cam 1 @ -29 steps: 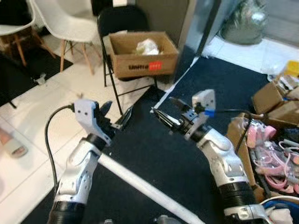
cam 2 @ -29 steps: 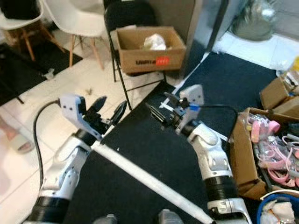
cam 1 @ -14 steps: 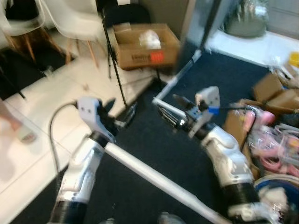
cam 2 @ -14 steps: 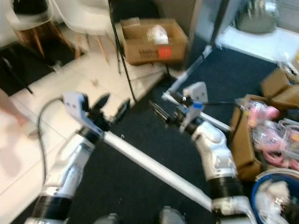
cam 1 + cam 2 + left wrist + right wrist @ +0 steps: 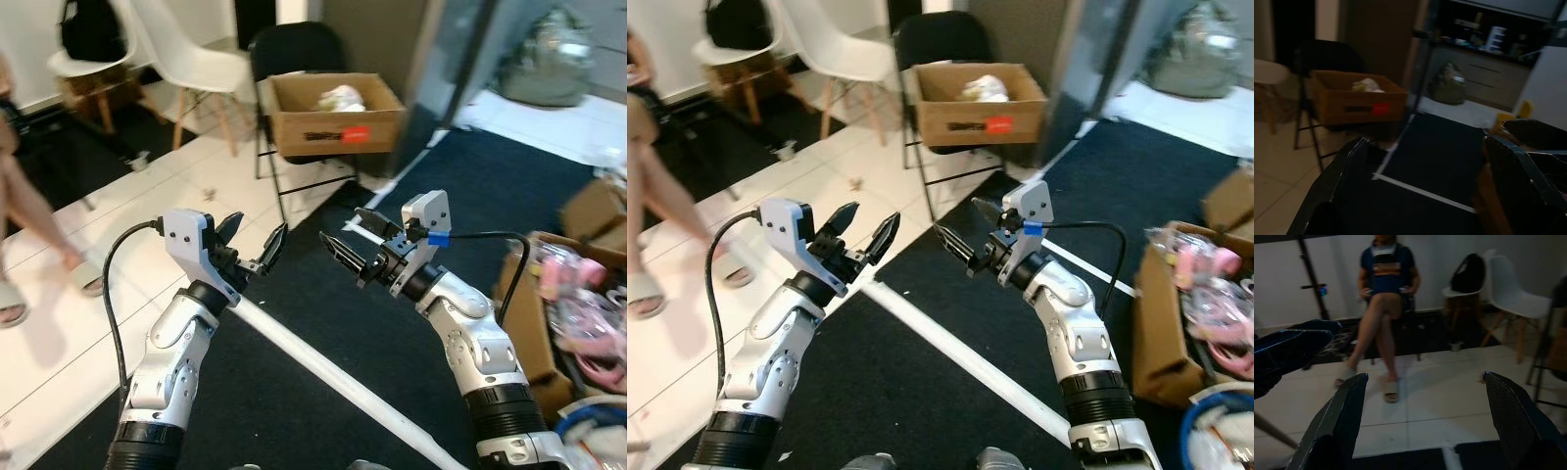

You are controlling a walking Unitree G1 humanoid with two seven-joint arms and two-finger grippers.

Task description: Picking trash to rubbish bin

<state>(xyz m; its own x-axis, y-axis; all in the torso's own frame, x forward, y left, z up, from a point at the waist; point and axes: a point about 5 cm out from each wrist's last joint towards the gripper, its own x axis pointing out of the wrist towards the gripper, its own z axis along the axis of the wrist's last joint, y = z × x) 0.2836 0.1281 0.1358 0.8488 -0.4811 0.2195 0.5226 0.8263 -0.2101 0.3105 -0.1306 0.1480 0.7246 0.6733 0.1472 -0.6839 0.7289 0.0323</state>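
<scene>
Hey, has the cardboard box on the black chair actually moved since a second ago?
Cannot tell of any real move. The cardboard box still sits on the black chair; the whole picture shifted together, so the camera moved, not the box.

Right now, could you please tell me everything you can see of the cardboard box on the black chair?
The cardboard box is plain brown, open at the top with no lid in place, and sits upright on the seat of the black folding chair. A dark printed strip and a red label mark its front face. Crumpled pale trash lies inside. It stands beyond both grippers, which do not touch it.
</scene>
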